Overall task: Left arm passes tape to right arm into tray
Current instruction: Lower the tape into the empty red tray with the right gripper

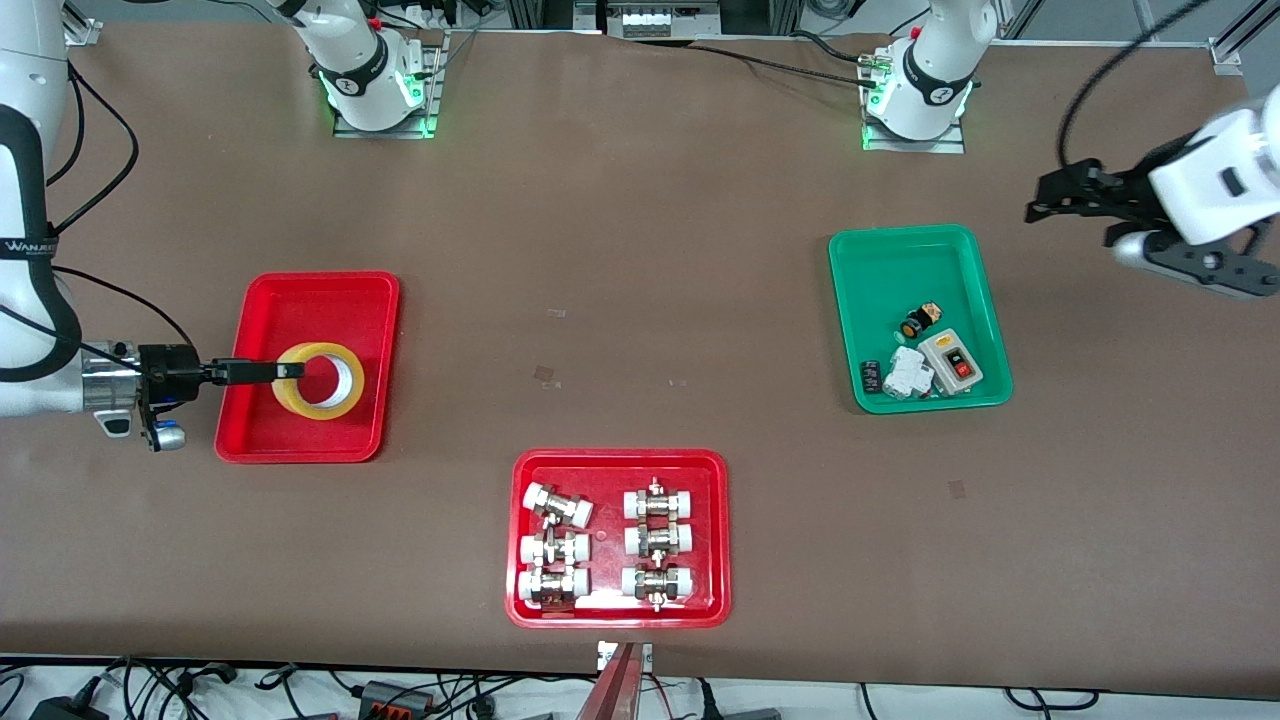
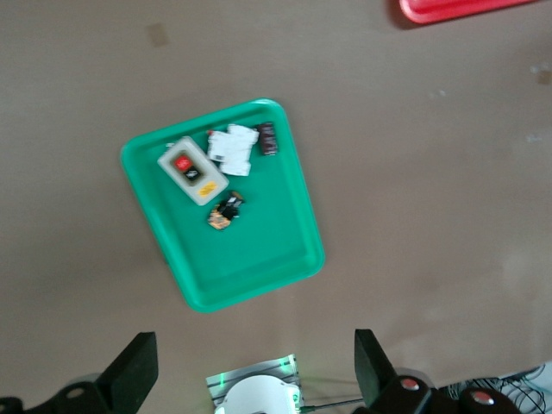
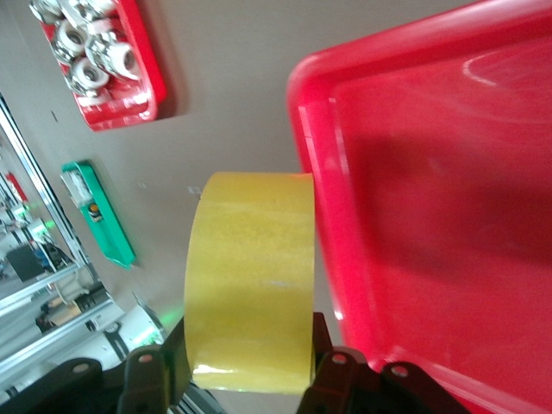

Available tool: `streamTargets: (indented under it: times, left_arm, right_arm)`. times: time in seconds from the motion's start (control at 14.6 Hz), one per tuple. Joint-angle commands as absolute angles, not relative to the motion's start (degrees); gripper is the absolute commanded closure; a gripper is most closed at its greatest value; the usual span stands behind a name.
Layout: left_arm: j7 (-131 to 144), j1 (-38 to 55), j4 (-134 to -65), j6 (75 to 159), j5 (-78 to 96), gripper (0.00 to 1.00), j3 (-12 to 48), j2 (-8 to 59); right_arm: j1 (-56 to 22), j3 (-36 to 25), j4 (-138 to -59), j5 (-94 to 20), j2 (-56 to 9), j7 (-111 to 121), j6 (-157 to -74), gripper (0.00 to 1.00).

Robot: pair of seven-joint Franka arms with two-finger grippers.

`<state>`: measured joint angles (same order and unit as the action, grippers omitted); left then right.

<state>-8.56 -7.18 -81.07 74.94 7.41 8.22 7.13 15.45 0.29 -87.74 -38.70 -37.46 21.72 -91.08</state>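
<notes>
Yellow tape [image 1: 319, 380], hole upward, pinched by right fingers [image 1: 262, 371] over tray [image 1: 300, 300].

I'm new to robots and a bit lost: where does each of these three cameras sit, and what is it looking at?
Front view: high across the table, facing both arms' bases; right gripper holds the tape over the tray.
Left wrist view: looks down on the green tray; open left gripper shows.
Right wrist view: close on the tape, own fingers showing.
All three show the green tray.
</notes>
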Motion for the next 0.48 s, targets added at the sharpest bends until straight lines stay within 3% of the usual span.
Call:
streamTargets:
  times: [0.0, 0.21, 0.41]
  left_arm:
    - [-9.7, -1.8, -81.9, 75.4, 6.2, 0.00, 2.5, 5.0]
    - [-7.7, -0.2, -83.2, 76.6, 4.8, 0.00, 1.1, 2.9]
    - [-6.7, 1.9, -91.1, 82.1, 0.4, 0.00, 1.1, -3.6]
  right_arm:
    - [18.5, 1.7, -86.8, -38.2, -41.6, 26.4, -88.3, 0.61]
    - [19.1, 1.7, -87.7, -38.2, -42.1, 28.7, -88.2, 0.61]
    - [19.9, 1.6, -88.8, -38.0, -42.7, 32.8, -88.4, 0.59]
